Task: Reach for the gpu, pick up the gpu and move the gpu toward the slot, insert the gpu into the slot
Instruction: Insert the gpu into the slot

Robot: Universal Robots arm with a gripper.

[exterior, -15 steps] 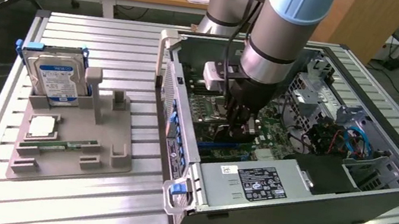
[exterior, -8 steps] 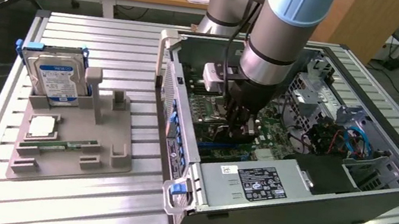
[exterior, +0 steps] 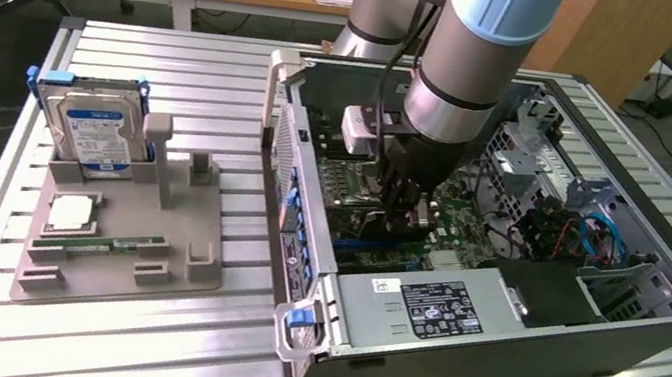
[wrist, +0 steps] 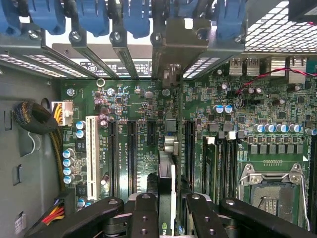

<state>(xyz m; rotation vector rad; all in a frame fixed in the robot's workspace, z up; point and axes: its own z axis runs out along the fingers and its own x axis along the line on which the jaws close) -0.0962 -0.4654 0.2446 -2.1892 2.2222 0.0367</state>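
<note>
The black jointed fingers (wrist: 200,218) are closed narrowly on the gpu (wrist: 167,193), a thin dark flat card with a silver metal bracket, held edge-on just above the green motherboard (wrist: 237,114) inside the open grey computer case (exterior: 529,341). The insertion step seems in hand; seating calls for the card edge lined squarely over a long black slot (wrist: 132,153).
</note>
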